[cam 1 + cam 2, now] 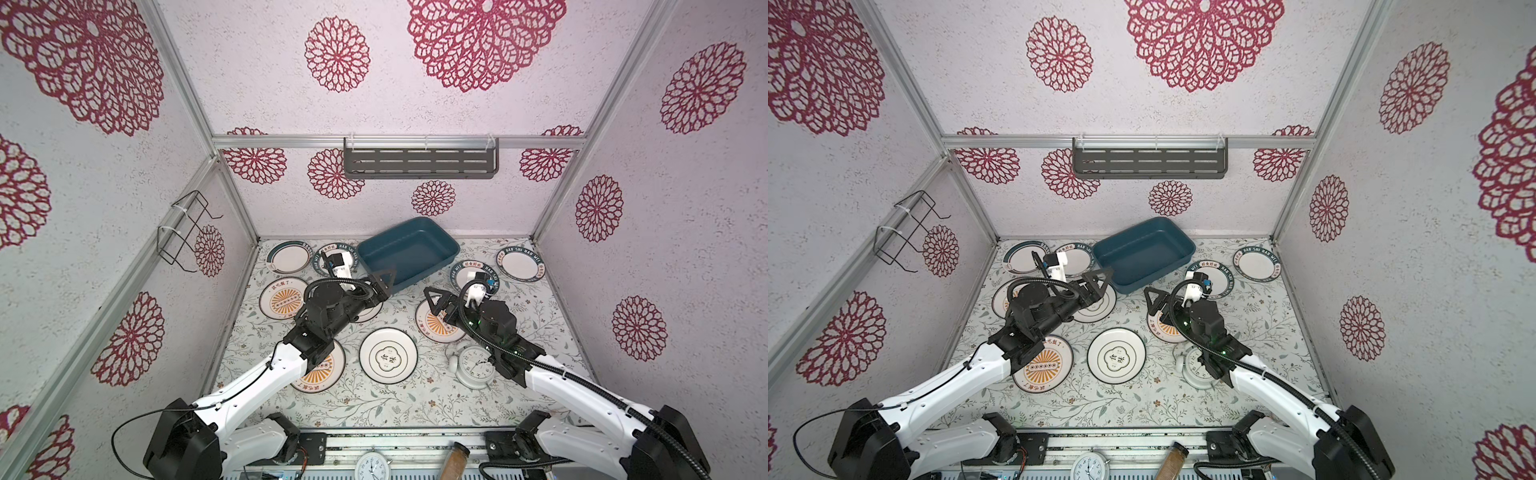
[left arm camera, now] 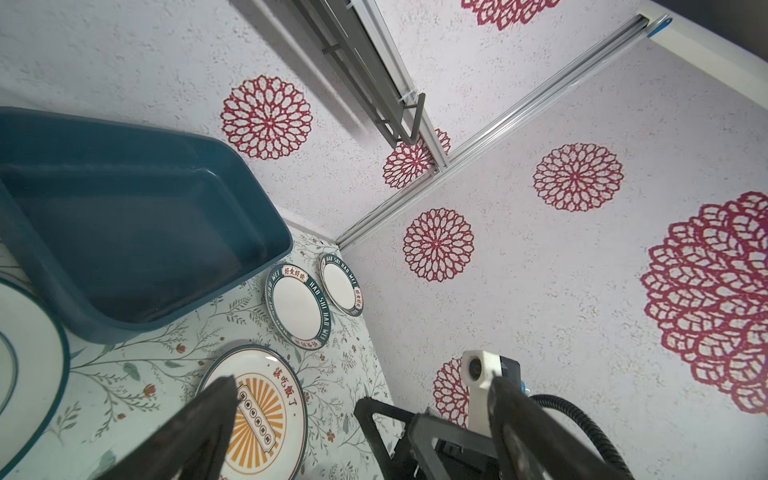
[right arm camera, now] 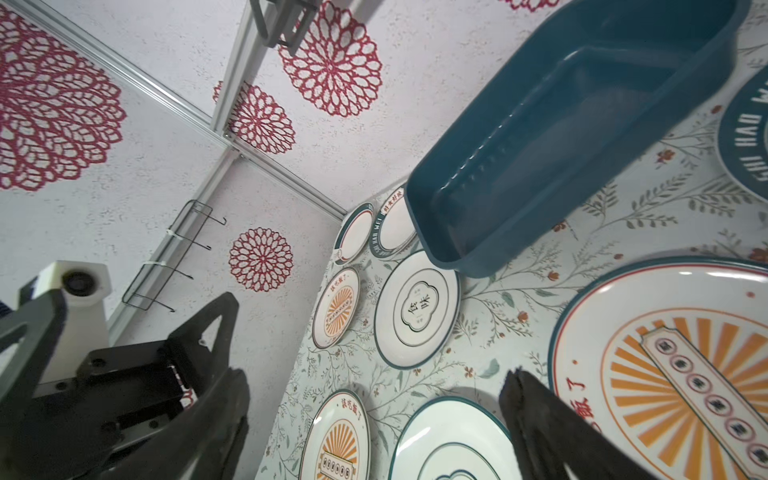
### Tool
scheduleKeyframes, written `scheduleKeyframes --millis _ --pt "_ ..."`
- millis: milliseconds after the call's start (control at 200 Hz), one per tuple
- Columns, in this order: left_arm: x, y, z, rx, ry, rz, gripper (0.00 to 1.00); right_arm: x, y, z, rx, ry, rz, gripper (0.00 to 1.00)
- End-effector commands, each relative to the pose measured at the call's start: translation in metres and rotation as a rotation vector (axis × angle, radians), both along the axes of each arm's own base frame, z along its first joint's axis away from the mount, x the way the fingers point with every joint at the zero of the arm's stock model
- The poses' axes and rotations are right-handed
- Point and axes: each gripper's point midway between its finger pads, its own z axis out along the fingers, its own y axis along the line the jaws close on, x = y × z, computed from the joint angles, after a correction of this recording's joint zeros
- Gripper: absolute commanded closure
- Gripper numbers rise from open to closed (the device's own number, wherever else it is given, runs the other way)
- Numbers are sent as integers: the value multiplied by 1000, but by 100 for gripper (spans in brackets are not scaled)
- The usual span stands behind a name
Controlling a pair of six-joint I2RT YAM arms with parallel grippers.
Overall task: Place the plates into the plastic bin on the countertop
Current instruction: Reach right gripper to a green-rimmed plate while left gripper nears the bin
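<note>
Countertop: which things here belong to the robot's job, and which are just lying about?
Part of the job: plates, plastic bin, countertop.

Just lying about: white alarm clock, grey wall shelf, brown jar, second clock by the front rail.

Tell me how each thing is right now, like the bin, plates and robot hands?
plastic bin: empty, sitting askew on the countertop.
plates: lying flat on the countertop, none in the bin.
left gripper: open, holding nothing.
right gripper: open, holding nothing.
alarm clock: lying face up.
</note>
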Motion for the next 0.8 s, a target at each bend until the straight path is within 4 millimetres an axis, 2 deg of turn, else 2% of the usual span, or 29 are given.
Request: scheduleKeyframes --millis 0,140,190,270,335,410,500,590,725,796 --pt "1 -1 20 -81 -61 -30 3 -3 8 30 80 -103 44 1" --pt "-2 6 27 -43 -98 -3 3 -11 16 52 133 -235 113 1" --pt "-2 9 29 -32 -111 15 3 0 14 42 81 -164 71 1" --pt "1 13 32 12 -128 36 3 17 -3 19 -85 -25 -52 1" --pt "3 8 40 65 -148 21 3 22 -11 26 -185 -67 -79 1" --pt "6 -1 44 129 -158 -15 3 35 -39 26 -259 -60 -205 1" --pt "10 -13 44 191 -186 -65 3 55 -77 20 -268 -2 -316 1" --pt "16 -27 38 262 -194 -122 3 72 -121 4 -231 94 -433 1" --pt "23 -66 29 302 -224 -297 3 92 -174 -19 -188 167 -550 1" --pt "29 -85 20 296 -224 -374 3 102 -201 -37 -136 219 -611 1"
